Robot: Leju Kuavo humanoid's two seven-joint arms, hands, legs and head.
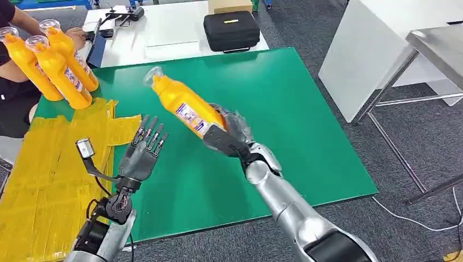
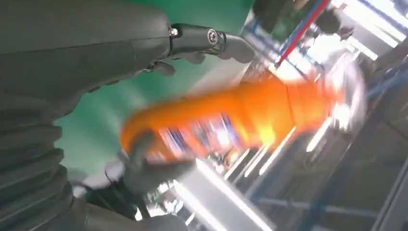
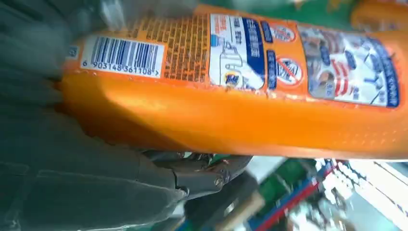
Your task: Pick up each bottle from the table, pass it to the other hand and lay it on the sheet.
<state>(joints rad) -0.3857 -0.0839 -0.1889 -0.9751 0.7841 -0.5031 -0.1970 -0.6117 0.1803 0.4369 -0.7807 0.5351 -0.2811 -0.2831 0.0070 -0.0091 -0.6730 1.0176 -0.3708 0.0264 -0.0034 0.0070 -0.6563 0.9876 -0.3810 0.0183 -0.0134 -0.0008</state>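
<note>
1. Gripping an orange bottle (image 1: 185,105) by its base in the right hand (image 1: 228,134), tilted above the middle of the green surface (image 1: 306,136), cap toward the far left corner, presumably so the neck is free for the other hand.
2. Waiting beside it with the left hand (image 1: 143,150) spread wide and holding nothing, palm toward the bottle, apparently ready for the handover.
3. Lying along the surface's left edge, the yellow sheet (image 1: 49,164), with three more bottles (image 1: 54,68) at its far end.
</note>
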